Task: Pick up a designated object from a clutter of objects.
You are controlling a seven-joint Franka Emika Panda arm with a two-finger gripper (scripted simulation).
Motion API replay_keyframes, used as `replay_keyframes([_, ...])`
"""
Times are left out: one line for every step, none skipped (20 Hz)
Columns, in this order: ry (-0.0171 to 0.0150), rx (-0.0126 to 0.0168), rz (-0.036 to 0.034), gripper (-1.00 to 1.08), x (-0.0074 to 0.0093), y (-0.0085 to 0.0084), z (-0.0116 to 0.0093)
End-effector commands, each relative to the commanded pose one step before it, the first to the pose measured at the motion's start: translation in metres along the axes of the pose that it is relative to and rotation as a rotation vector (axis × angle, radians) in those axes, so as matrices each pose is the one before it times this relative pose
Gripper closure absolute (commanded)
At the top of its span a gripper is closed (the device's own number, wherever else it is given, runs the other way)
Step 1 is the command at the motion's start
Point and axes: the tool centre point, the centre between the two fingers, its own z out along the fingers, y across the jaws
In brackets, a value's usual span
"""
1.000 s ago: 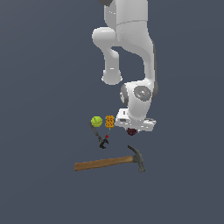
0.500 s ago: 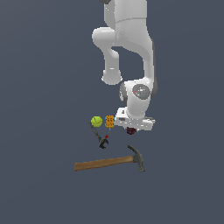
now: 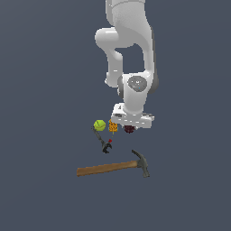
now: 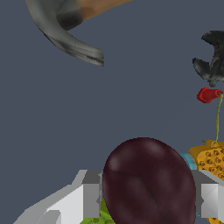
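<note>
The designated object, a dark maroon plum-like ball (image 4: 148, 183), sits between my gripper's (image 4: 151, 199) two grey fingers (image 4: 91, 197), which press against both of its sides. In the exterior view the ball (image 3: 129, 129) shows just under the gripper (image 3: 131, 126), low over the ground, at the edge of the clutter of objects on the exterior view's right. The gripper is shut on the ball.
An orange patterned block (image 3: 113, 127) (image 4: 213, 160) lies right beside the ball, and a yellow-green ball (image 3: 99, 125) beyond it. A black tool (image 3: 106, 146) (image 4: 213, 57) with a red piece beside it is nearby. The wooden-handled claw hammer (image 3: 113, 168) (image 4: 65, 30) lies in front. A green piece (image 4: 98, 217) peeks under the fingers.
</note>
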Motion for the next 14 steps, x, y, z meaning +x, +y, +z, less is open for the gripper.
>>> replay_keyframes([0.00132,0.00043,0.00046,1.08,-0.00228,0.01426,-0.01561])
replay_keyframes([0.00000,0.00000,0.00000,1.08,-0.00117,0.00642,-0.00691])
replay_keyframes([0.00000,0.00000,0.00000,1.08,-0.00122,0.00672,-0.00727])
replay_keyframes([-0.00028,0.00060,0.00019,1.08,-0.00118,0.00699,-0.00737])
replay_keyframes([0.00000,0.00000,0.00000,1.08,-0.00124,0.00686,-0.00748])
replay_keyframes([0.00000,0.00000,0.00000,1.08,-0.00125,0.00690,-0.00754])
replay_keyframes([-0.00013,0.00068,0.00002,1.08,-0.00123,0.00704,-0.00764])
replay_keyframes([-0.00013,0.00068,0.00003,1.08,-0.00124,0.00711,-0.00773])
replay_keyframes([0.00000,0.00000,0.00000,1.08,-0.00126,0.00708,-0.00782])
replay_keyframes([-0.00012,0.00068,0.00002,1.08,-0.00125,0.00728,-0.00796])
replay_keyframes([0.00000,0.00000,0.00000,1.08,-0.00129,0.00728,-0.00809])
replay_keyframes([-0.00011,0.00068,0.00002,1.08,-0.00128,0.00754,-0.00827])
replay_keyframes([-0.00007,0.00048,0.00002,1.08,-0.00130,0.00768,-0.00846])
replay_keyframes([0.00000,0.00000,0.00000,1.08,-0.00134,0.00778,-0.00868])
